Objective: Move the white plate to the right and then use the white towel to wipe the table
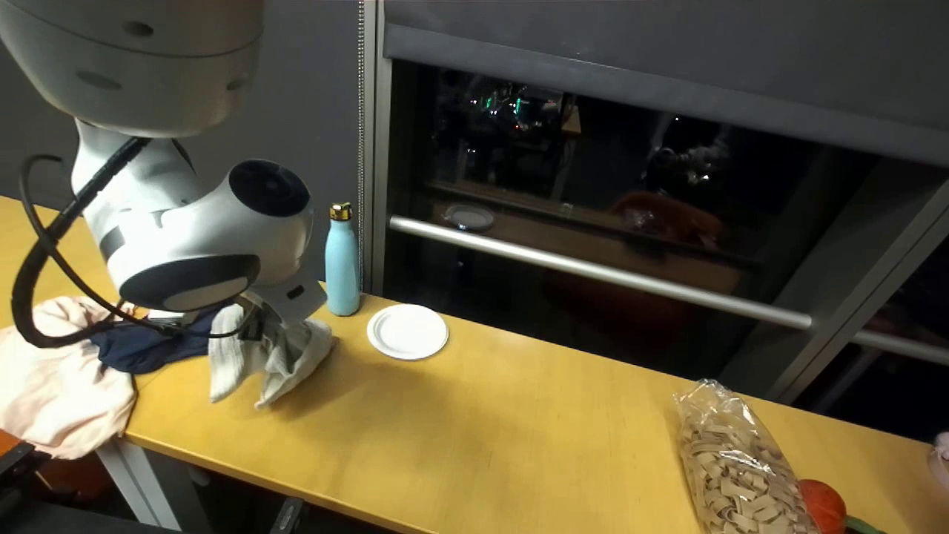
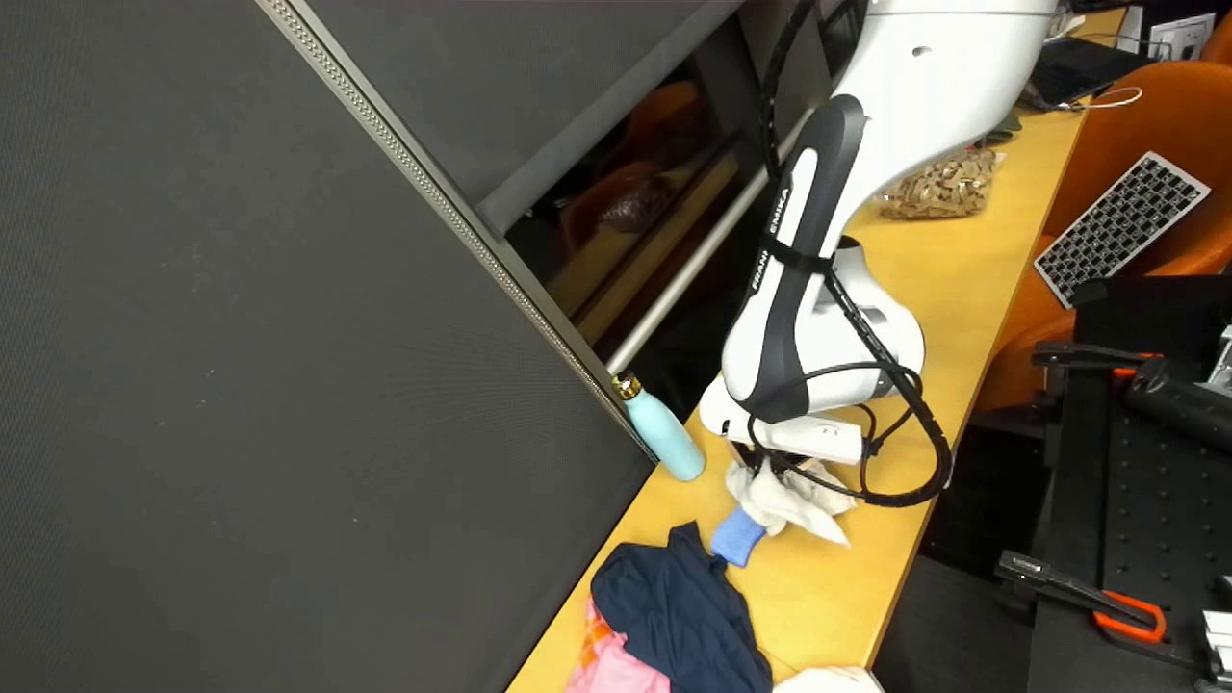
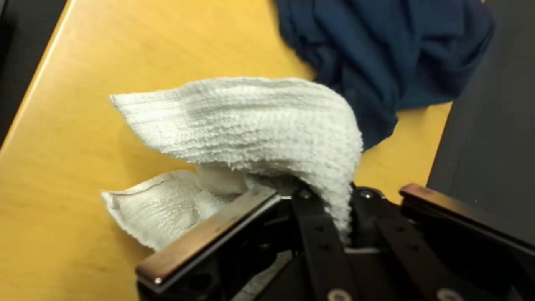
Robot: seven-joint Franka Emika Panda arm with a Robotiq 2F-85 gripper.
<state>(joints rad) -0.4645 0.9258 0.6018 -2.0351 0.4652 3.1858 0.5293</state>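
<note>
The white towel (image 1: 230,348) hangs bunched from my gripper (image 1: 256,325) over the left part of the yellow table (image 1: 474,437). In the wrist view my gripper (image 3: 330,200) is shut on the towel (image 3: 250,121), with a fold between the fingers and loose ends to either side. The towel also shows in an exterior view (image 2: 784,500) under the arm. I cannot tell whether its lower corners touch the table. The white plate (image 1: 408,331) lies flat near the window edge, right of the towel and beside the bottle. The arm hides it in an exterior view.
A light blue bottle (image 1: 342,263) stands upright between towel and plate, at the back edge. Navy cloth (image 2: 679,597), pink cloth (image 1: 59,386) and a small blue cloth (image 2: 738,536) lie by the towel. A bag of pasta-like pieces (image 1: 741,475) and a red object (image 1: 823,506) lie far right.
</note>
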